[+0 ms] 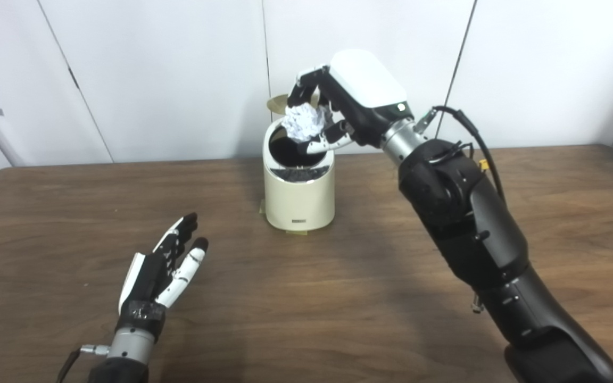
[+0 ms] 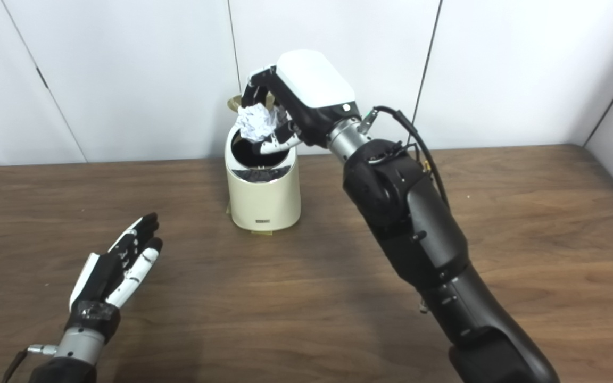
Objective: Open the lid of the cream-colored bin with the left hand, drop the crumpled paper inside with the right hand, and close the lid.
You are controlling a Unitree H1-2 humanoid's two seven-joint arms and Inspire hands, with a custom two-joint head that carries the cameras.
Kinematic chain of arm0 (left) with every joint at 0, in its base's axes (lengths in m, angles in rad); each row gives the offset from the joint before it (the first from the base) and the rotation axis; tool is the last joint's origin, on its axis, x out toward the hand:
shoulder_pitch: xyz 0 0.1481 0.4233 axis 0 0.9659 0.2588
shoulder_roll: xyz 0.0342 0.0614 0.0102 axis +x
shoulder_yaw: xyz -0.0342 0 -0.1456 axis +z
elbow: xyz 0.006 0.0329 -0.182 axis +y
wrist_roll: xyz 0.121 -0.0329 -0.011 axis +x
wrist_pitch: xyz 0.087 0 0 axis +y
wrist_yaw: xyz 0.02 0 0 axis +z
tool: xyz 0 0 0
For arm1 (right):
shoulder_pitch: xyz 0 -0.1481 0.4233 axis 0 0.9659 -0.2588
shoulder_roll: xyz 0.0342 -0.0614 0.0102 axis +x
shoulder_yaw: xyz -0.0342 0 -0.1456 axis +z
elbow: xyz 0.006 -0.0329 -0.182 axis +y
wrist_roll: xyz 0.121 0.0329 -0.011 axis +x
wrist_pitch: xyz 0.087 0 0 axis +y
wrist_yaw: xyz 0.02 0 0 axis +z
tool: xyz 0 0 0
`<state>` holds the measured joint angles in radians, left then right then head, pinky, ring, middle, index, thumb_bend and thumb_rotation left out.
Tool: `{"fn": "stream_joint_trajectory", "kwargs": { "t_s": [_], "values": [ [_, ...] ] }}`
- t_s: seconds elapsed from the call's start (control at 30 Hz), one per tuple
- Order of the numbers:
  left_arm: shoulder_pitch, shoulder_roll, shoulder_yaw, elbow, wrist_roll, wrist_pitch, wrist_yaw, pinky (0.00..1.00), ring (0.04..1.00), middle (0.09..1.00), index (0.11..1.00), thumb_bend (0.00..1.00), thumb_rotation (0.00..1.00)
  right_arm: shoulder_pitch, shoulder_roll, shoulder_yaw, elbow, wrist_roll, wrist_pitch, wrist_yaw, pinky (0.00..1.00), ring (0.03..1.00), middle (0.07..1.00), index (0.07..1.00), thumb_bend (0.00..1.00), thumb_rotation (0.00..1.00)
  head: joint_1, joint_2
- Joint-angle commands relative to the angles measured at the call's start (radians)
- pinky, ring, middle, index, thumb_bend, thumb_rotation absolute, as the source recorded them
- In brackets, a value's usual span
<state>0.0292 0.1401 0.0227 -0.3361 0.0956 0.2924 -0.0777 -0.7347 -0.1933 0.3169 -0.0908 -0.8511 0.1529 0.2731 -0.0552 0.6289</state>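
The cream-colored bin (image 1: pixel 299 199) stands on the table near the back wall, its dark mouth showing. Its lid (image 1: pixel 277 102) is tipped up behind the rim, mostly hidden by my right hand. My right hand (image 1: pixel 338 106) hovers just above the bin's opening, shut on the crumpled white paper (image 1: pixel 302 121), which hangs over the mouth. My left hand (image 1: pixel 165 263) rests low over the table at the front left, well away from the bin, open with fingers stretched and nothing in it.
The brown wooden table (image 1: pixel 551 202) runs wide on both sides of the bin. A white panelled wall (image 1: pixel 168 74) stands close behind the bin. My right forearm (image 1: pixel 477 239) crosses the table's right half.
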Motion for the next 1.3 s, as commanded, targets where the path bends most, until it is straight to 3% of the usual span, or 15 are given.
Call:
{"fn": "stream_joint_trajectory", "kwargs": {
  "t_s": [0.0, 0.37, 1.27],
  "values": [
    [-0.029, 0.001, -0.001, -0.019, 0.012, -0.034, 0.014, 0.99, 0.961, 0.928, 0.958, 0.53, 0.63, -0.065, 0.007, -0.013, -0.002, -0.003, -0.011, -0.041, 0.33, 0.372, 0.516, 0.515, 0.51, 0.0, 0.0, 0.001],
    [-0.026, -0.007, -0.001, -0.028, 0.016, -0.024, 0.019, 1.0, 0.96, 0.925, 0.956, 0.53, 0.63, -0.074, 0.025, 0.008, 0.117, 0.0, -0.061, -0.121, 0.32, 0.368, 0.507, 0.521, 0.51, 0.0, 0.007, 0.002],
    [-0.021, -0.011, 0.012, -0.038, -0.009, -0.03, 0.014, 0.93, 0.941, 0.924, 0.963, 0.51, 0.58, -0.078, 0.055, 0.016, 0.239, -0.005, -0.037, -0.176, 0.3, 0.4, 0.519, 0.51, 0.49, 0.0, 0.005, 0.012]
  ]
}}
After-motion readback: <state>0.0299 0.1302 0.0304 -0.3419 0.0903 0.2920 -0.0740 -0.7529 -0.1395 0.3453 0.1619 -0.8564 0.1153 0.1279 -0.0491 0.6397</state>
